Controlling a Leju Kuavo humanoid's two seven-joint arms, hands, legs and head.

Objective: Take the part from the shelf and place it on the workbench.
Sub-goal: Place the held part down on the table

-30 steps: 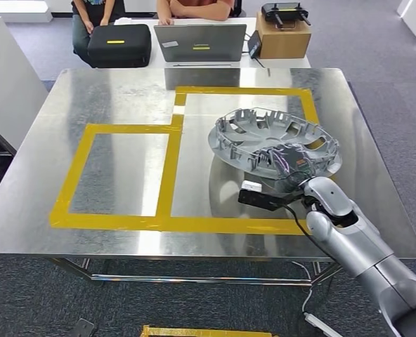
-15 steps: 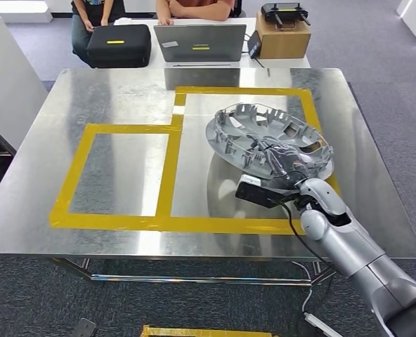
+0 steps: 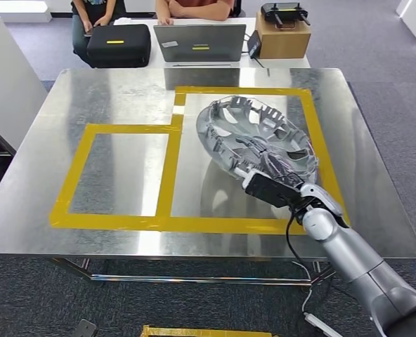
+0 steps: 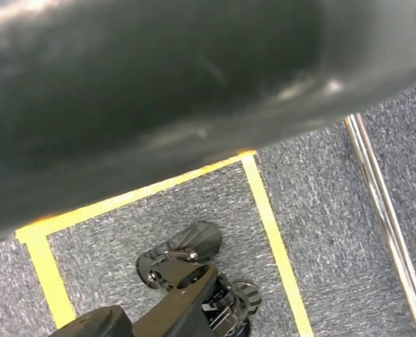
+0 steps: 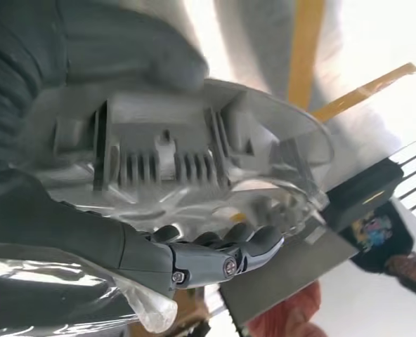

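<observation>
The part is a round silver wheel cover (image 3: 251, 132), inner side up, tilted over the right yellow-taped rectangle of the steel workbench (image 3: 116, 105). My right hand (image 3: 280, 172) holds it by its near rim, and my silver arm reaches in from the lower right. In the right wrist view the cover's ribbed rim (image 5: 169, 158) lies close up, with my dark fingers (image 5: 222, 256) curled along its edge. The far edge of the cover sits low near the tabletop; whether it touches I cannot tell.
Yellow tape (image 3: 166, 175) marks two joined rectangles on the workbench. Behind it stand a black case (image 3: 119, 44), a laptop (image 3: 200, 43) and a cardboard box (image 3: 282, 36), with two people seated there. A white cabinet (image 3: 4, 77) is at left. Grey carpet surrounds the bench.
My right hand has carried the wheel cover left and forward over the right taped rectangle, tilting it steeper with its far edge lower toward the table.
</observation>
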